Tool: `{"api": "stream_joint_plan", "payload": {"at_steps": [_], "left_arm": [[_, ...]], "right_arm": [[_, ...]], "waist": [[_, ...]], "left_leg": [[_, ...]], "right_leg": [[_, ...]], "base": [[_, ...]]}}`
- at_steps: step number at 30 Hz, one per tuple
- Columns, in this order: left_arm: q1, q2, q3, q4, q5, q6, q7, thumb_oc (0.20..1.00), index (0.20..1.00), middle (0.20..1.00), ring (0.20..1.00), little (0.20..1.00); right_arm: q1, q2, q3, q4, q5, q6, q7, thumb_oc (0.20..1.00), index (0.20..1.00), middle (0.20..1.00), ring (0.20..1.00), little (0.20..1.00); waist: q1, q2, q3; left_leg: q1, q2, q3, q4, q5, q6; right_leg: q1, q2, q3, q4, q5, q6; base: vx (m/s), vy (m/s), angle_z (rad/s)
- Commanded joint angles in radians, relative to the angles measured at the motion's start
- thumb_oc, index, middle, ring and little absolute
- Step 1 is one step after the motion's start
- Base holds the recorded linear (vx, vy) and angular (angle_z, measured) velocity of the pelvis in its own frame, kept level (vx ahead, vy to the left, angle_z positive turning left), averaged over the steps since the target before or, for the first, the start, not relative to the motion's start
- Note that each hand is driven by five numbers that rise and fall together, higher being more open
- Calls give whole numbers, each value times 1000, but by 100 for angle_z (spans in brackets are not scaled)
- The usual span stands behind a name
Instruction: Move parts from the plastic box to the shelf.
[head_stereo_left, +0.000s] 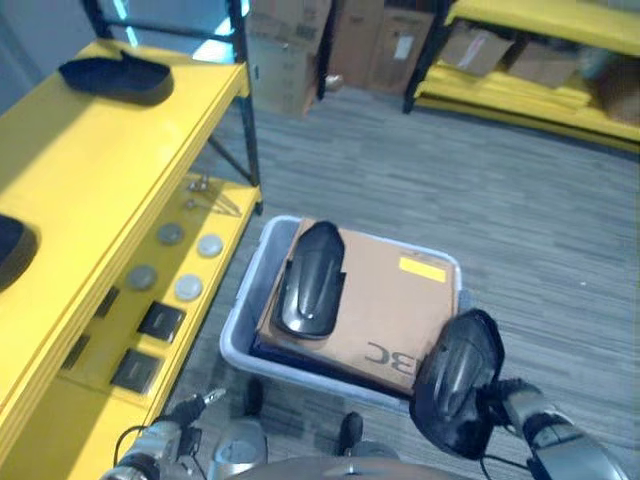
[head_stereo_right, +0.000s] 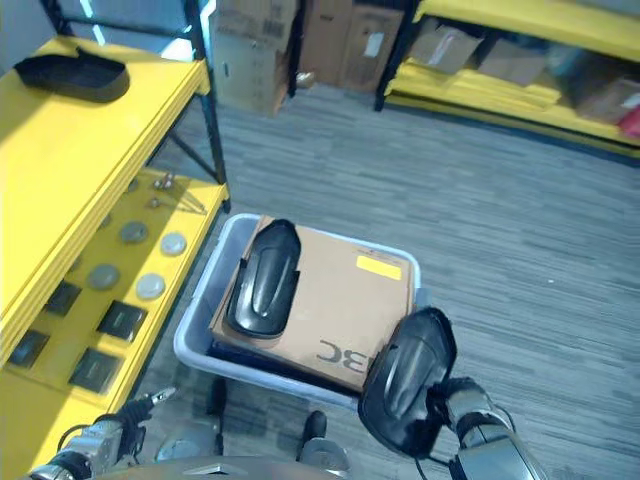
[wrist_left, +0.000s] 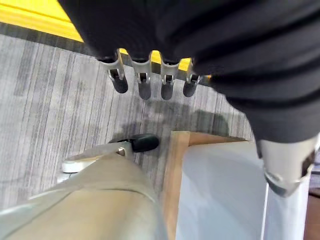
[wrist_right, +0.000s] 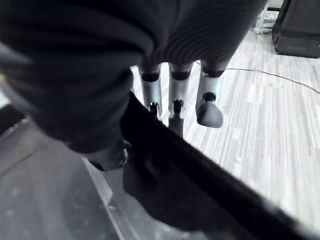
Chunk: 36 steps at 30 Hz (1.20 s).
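A grey plastic box (head_stereo_left: 243, 318) stands on a brown base beside the yellow shelf (head_stereo_left: 120, 170). In it a black curved part (head_stereo_left: 310, 280) lies on a brown cardboard box (head_stereo_left: 395, 310). My right hand (head_stereo_left: 507, 398) holds a second black part (head_stereo_left: 458, 385) just off the box's near right corner; in the right wrist view its fingers (wrist_right: 172, 95) curl over that part (wrist_right: 200, 195). My left hand (head_stereo_left: 180, 420) hangs low at the lower left with relaxed fingers (wrist_left: 145, 82) and holds nothing. Two more black parts (head_stereo_left: 115, 75) (head_stereo_left: 12, 250) lie on the shelf's top board.
The shelf's lower board (head_stereo_left: 60, 420) carries several grey discs (head_stereo_left: 188, 288), black square pieces (head_stereo_left: 160, 320) and small hardware. A dark upright post (head_stereo_left: 245, 100) stands at the shelf's corner. Cardboard boxes (head_stereo_left: 290, 50) and another yellow rack (head_stereo_left: 530, 60) stand at the back across grey carpet.
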Motion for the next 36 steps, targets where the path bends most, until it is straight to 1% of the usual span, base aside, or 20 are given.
{"api": "stream_joint_plan", "payload": {"at_steps": [1, 2, 4, 5, 7, 8, 11, 12, 13, 16, 17, 19, 20, 22, 24, 25, 28, 30, 33, 36], "left_arm": [[-58, 21, 19, -57, 40, -5, 77, 1000, 1000, 1000, 1000, 1000], [-54, 24, 23, -74, 36, -9, 94, 1000, 1000, 1000, 1000, 1000], [-48, 47, 50, -185, 32, -24, 153, 1000, 1000, 1000, 1000, 1000], [-45, 69, 65, -287, 12, -15, 174, 1000, 1000, 1000, 1000, 1000], [-35, 121, 79, -467, 30, -40, 202, 1000, 1000, 1000, 1000, 1000], [-35, 135, 85, -513, 25, -27, 200, 1000, 1000, 1000, 1000, 1000], [-29, 219, 141, -806, 78, -11, 180, 1000, 1000, 1000, 1000, 1000], [-30, 247, 164, -917, 99, 24, 179, 1000, 1000, 1000, 1000, 1000], [-35, 263, 177, -969, 104, 31, 182, 1000, 1000, 1000, 1000, 1000], [-71, 303, 212, -1084, 53, -17, 132, 1000, 1000, 1000, 1000, 1000], [-81, 307, 216, -1106, 40, -16, 123, 1000, 1000, 1000, 1000, 1000], [-126, 315, 204, -1160, -18, -52, 83, 1000, 1000, 1000, 1000, 1000], [-134, 315, 200, -1163, -36, -60, 74, 1000, 1000, 1000, 1000, 1000], [-198, 292, 149, -1183, -80, -52, 58, 1000, 1000, 1000, 1000, 1000], [-279, 265, 79, -1176, -104, -46, 61, 1000, 1000, 1000, 1000, 1000], [-328, 233, 37, -1171, -126, -40, 63, 1000, 1000, 1000, 1000, 1000], [-386, 184, -21, -1148, -160, -14, 97, 1000, 1000, 1000, 1000, 1000], [-415, 153, -45, -1125, -199, 2, 106, 1000, 1000, 1000, 1000, 1000], [-492, 60, -116, -1065, -221, 23, 122, 1000, 1000, 1000, 1000, 1000], [-523, 28, -139, -1033, -245, 29, 122, 1000, 1000, 1000, 1000, 1000]], "right_arm": [[-35, -116, -7, -147, -45, -106, -122, 200, 200, 200, 200, 200], [-26, -122, -13, -175, -55, -115, -136, 200, 200, 200, 200, 200], [13, -154, -48, -305, -114, -137, -169, 200, 200, 200, 200, 200], [39, -175, -77, -388, -154, -148, -187, 200, 200, 200, 200, 200], [93, -202, -130, -530, -223, -168, -227, 200, 200, 200, 200, 200], [104, -209, -143, -563, -236, -167, -230, 200, 200, 200, 200, 200], [174, -248, -228, -766, -360, -192, -285, 200, 200, 200, 200, 200], [187, -266, -256, -849, -402, -183, -302, 200, 200, 200, 200, 200], [188, -279, -267, -894, -425, -180, -317, 200, 200, 200, 200, 200], [175, -335, -292, -1014, -470, -190, -376, 200, 200, 200, 200, 200], [168, -345, -294, -1033, -479, -191, -386, 200, 200, 200, 200, 200], [130, -376, -288, -1088, -502, -202, -422, 200, 200, 200, 200, 200], [122, -379, -285, -1092, -504, -204, -429, 200, 200, 200, 200, 200], [42, -393, -238, -1101, -515, -190, -446, 200, 200, 200, 200, 200], [-66, -399, -171, -1115, -520, -158, -449, 200, 200, 200, 200, 200], [-136, -387, -121, -1123, -519, -151, -465, 200, 200, 200, 200, 200], [-231, -356, -46, -1123, -518, -137, -472, 200, 200, 200, 200, 200], [-276, -338, -8, -1119, -519, -143, -480, 200, 200, 200, 200, 200], [-402, -266, 92, -1115, -540, -145, -482, 200, 200, 200, 200, 200], [-452, -237, 131, -1109, -548, -155, -481, 200, 200, 200, 200, 200]], "waist": [[20, 26, 11], [18, 27, 7], [3, 29, -7], [-3, 31, -14], [-10, 33, -21], [-12, 33, -22], [-18, 32, -27], [-18, 30, -28], [-19, 30, -32], [-20, 26, -43], [-19, 25, -46], [-17, 23, -55], [-17, 23, -56], [-15, 22, -65], [-20, 21, -73], [-23, 20, -78], [-27, 20, -84], [-31, 20, -88], [-37, 22, -95], [-38, 22, -97]], "left_leg": [[91, 13, 76, -1, -163, -3], [92, 14, 77, -1, -163, -3], [96, 17, 82, -1, -161, -8], [96, 18, 84, -1, -158, -10], [97, 21, 84, -1, -157, -11], [97, 21, 85, -1, -157, -11], [103, 22, 86, -1, -159, -7], [108, 22, 85, -1, -162, -5], [109, 22, 85, -1, -163, -3], [115, 22, 85, -1, -168, 0], [116, 22, 85, -1, -169, 0], [118, 21, 84, -1, -173, 2], [119, 20, 83, -1, -174, 2], [121, 19, 83, -1, -179, 3], [125, 17, 86, -1, -184, 5], [128, 15, 87, -1, -188, 8], [132, 12, 88, -1, -194, 10], [136, 10, 90, -1, -197, 11], [141, 5, 92, -1, -202, 16], [143, 4, 92, -1, -205, 16]], "right_leg": [[-6, -16, -5, 4, -46, 15], [-4, -15, -4, 4, -46, 16], [2, -11, 0, 4, -48, 17], [5, -9, 2, 4, -49, 17], [11, -6, 3, 4, -53, 14], [12, -6, 2, 4, -54, 14], [23, -5, -2, 4, -59, 12], [30, -4, -2, 4, -63, 12], [31, -3, -2, 4, -66, 12], [40, 0, -3, 4, -72, 15], [41, 0, -3, 4, -73, 16], [44, 1, -1, 4, -75, 17], [44, 1, -1, 4, -76, 17], [47, 2, 3, 4, -78, 17], [49, 2, 7, 4, -80, 16], [51, 2, 10, 4, -81, 16], [52, 3, 18, 4, -83, 16], [52, 3, 21, 4, -84, 16], [53, 2, 29, 4, -85, 15], [53, 2, 31, 4, -85, 15]], "base": [[-14, -13, -14], [-25, -11, -13], [-37, -6, -9], [-51, -8, 0], [-47, -7, 8], [-32, -3, 5], [-41, 4, 2], [0, 0, 0], [-18, 0, -3], [-9, -2, -6], [0, 0, 0], [0, 0, 0], [0, 0, 0], [-11, 16, 0], [-15, 39, 0], [-9, 37, -3], [-2, 34, -4], [8, 31, -13], [12, 39, -9], [3, 8, -2]]}}
